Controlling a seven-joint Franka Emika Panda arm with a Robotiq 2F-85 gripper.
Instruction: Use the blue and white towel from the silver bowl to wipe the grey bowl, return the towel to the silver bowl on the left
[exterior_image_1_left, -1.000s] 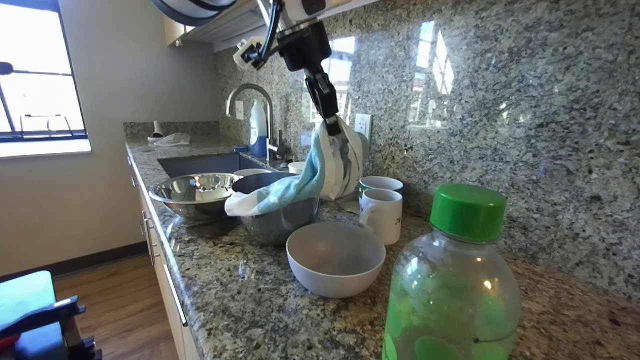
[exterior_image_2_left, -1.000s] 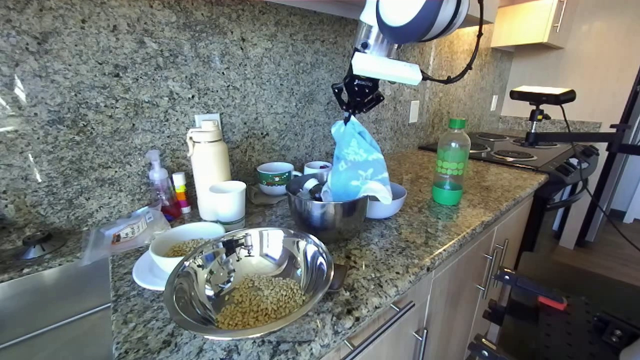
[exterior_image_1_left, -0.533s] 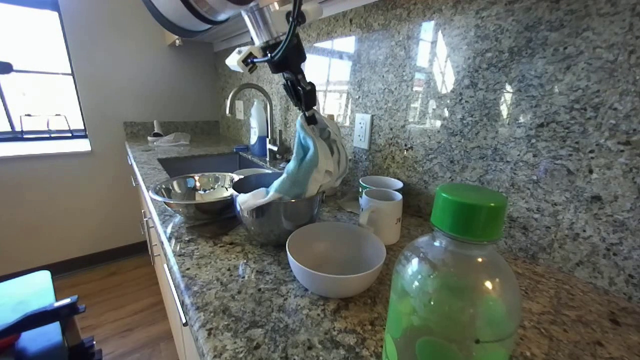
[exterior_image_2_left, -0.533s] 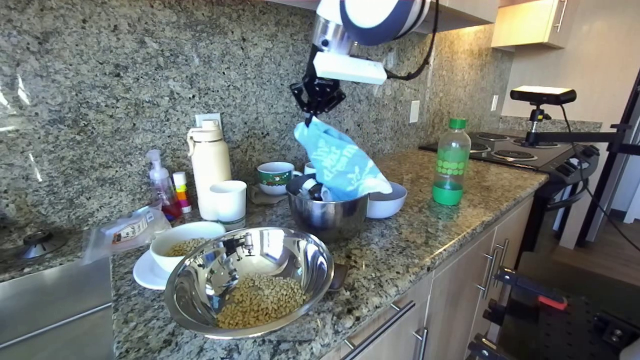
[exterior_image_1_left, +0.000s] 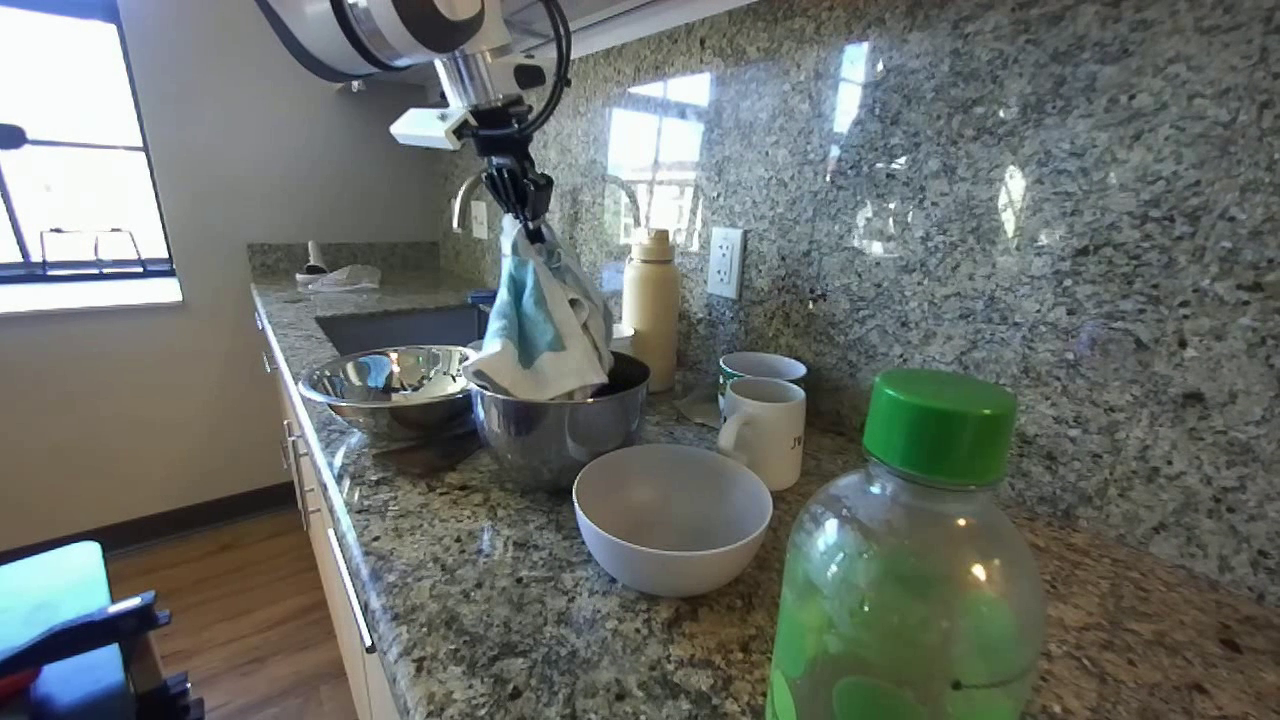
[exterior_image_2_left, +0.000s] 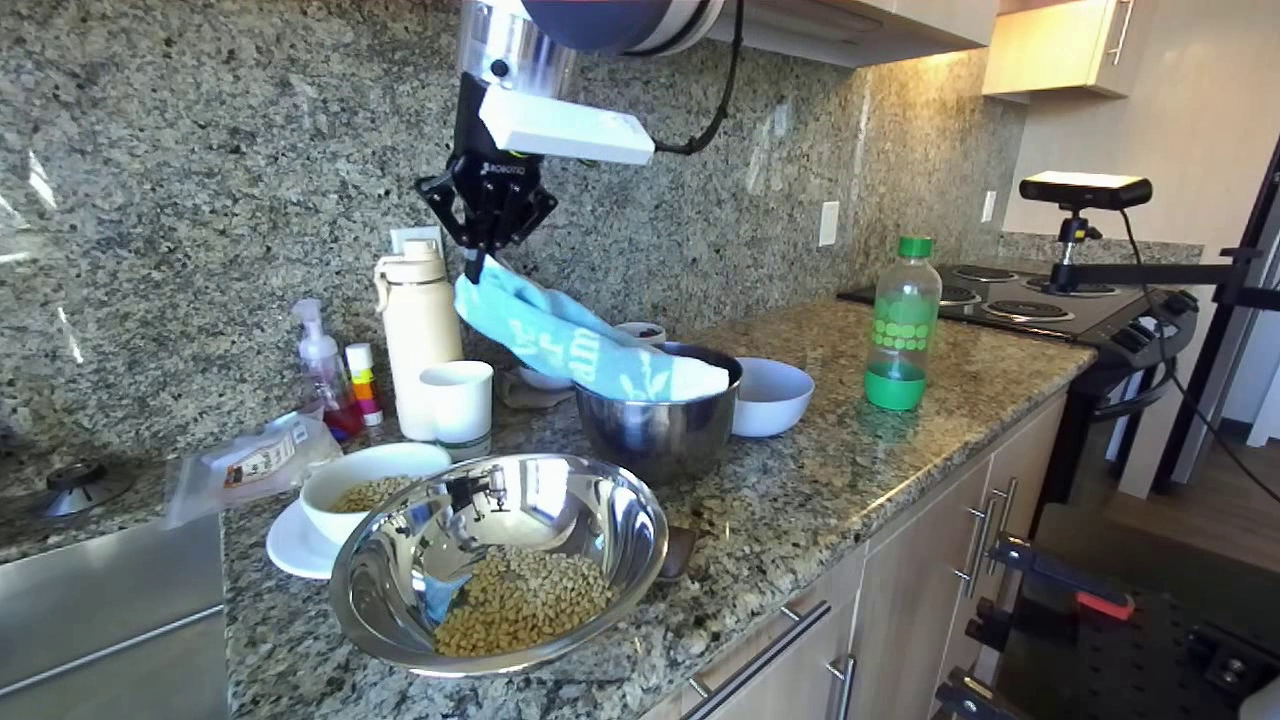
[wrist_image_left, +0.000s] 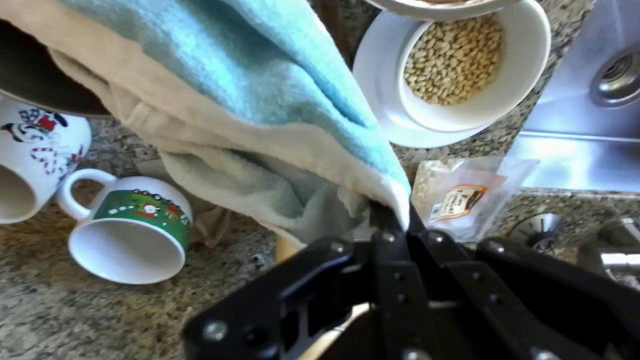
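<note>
my gripper (exterior_image_2_left: 476, 264) pinches one end of the blue and white towel (exterior_image_2_left: 560, 338) — the rest slopes down across the mouth of the deep steel bowl (exterior_image_2_left: 660, 435). the grey bowl (exterior_image_2_left: 778, 402) stands just beside that — in front, the silver bowl (exterior_image_2_left: 628, 508) holds pale kernels (exterior_image_2_left: 530, 605).

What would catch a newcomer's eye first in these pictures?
Most likely the blue and white towel, pinched in the robot's black hand with its loose end slanting down to the mouth of the deep steel bowl. Next comes the shallow shiny bowl with its heap of tan grains, at the front of an exterior view. The green-capped bottle also stands out, looming large in the right foreground of an exterior view.
</note>
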